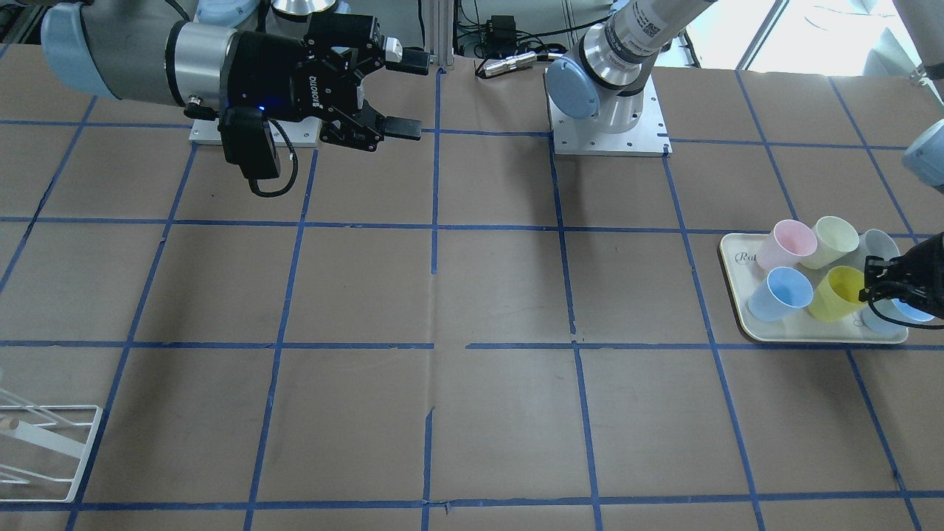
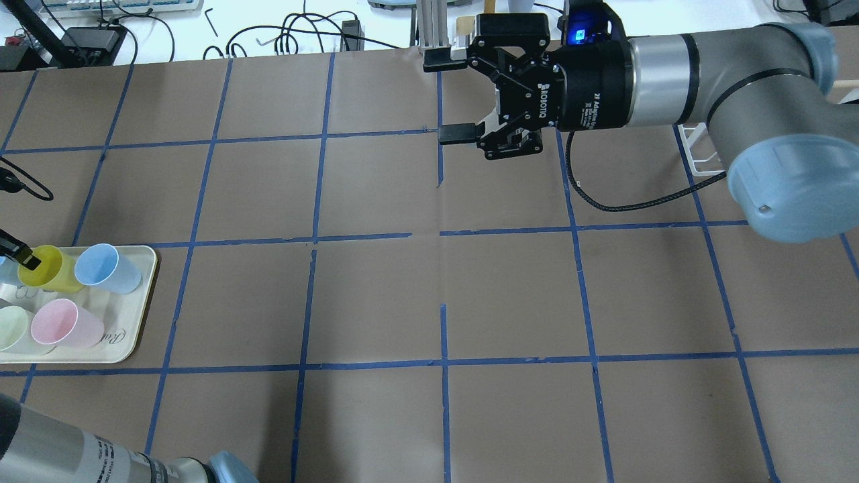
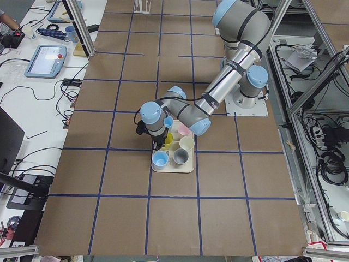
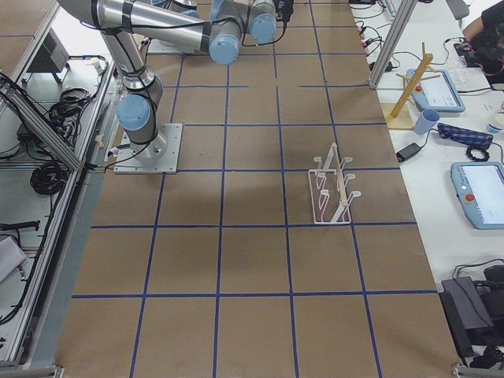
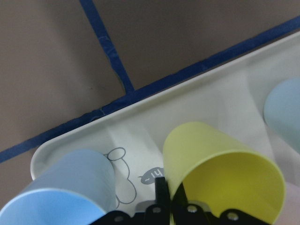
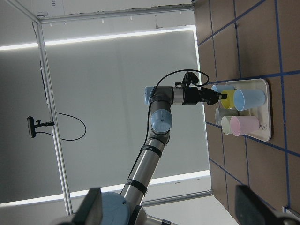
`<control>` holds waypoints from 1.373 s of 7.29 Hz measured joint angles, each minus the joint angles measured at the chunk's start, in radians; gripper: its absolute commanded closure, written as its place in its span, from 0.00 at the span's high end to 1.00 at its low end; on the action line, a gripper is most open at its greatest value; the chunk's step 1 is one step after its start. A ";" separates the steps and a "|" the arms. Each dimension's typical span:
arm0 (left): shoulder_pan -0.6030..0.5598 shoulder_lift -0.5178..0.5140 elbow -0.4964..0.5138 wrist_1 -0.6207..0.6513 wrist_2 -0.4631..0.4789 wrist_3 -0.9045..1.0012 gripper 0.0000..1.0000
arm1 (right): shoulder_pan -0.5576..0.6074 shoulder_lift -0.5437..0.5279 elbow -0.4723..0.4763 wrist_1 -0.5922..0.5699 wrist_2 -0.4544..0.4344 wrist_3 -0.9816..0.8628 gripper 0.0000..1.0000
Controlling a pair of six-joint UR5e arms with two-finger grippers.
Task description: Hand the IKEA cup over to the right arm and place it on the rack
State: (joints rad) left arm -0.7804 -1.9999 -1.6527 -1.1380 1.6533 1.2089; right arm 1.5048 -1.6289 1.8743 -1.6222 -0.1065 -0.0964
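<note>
The bright yellow IKEA cup (image 1: 833,295) stands on a cream tray (image 1: 811,339) among other cups, at the table's end on my left side. It also shows in the overhead view (image 2: 57,278) and the left wrist view (image 5: 220,159). My left gripper (image 1: 874,284) is shut on the cup's rim, one finger inside and one outside (image 5: 165,190). My right gripper (image 1: 409,96) hangs open and empty, high over the table's middle back, also in the overhead view (image 2: 444,97). The white wire rack (image 4: 331,193) stands on my right side, far from the cup (image 1: 44,442).
On the tray (image 2: 134,335) stand a pink cup (image 2: 64,323), a pale cream cup (image 2: 13,329) and a light blue cup (image 2: 107,268); another blue and a grey cup sit beside the left gripper. The right arm's thin cable (image 2: 631,201) hangs below its wrist.
</note>
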 measured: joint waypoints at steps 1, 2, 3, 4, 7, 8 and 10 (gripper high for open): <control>-0.003 0.016 0.005 -0.007 -0.003 0.001 0.00 | 0.000 -0.001 -0.001 0.002 0.008 0.001 1.00; -0.002 0.034 0.009 -0.009 -0.022 0.002 0.00 | 0.000 -0.001 -0.001 0.003 0.020 0.001 1.00; 0.003 0.059 0.015 -0.028 -0.068 0.002 0.00 | 0.000 -0.002 0.003 0.005 0.026 0.001 1.00; 0.010 0.090 0.036 -0.096 -0.133 0.003 0.00 | 0.000 -0.004 0.013 0.006 0.029 0.002 1.00; 0.013 0.149 0.232 -0.664 -0.409 -0.003 0.00 | 0.000 -0.007 0.038 0.006 0.031 0.089 1.00; 0.009 0.153 0.271 -0.880 -0.495 -0.006 0.00 | 0.000 -0.009 0.039 0.002 0.031 0.124 1.00; -0.014 0.155 0.254 -1.260 -0.638 0.000 0.00 | 0.001 -0.017 0.034 -0.012 0.031 0.138 1.00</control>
State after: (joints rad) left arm -0.7941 -1.8450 -1.3987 -2.3985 1.0156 1.2086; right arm 1.5062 -1.6454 1.9078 -1.6341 -0.0752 0.0420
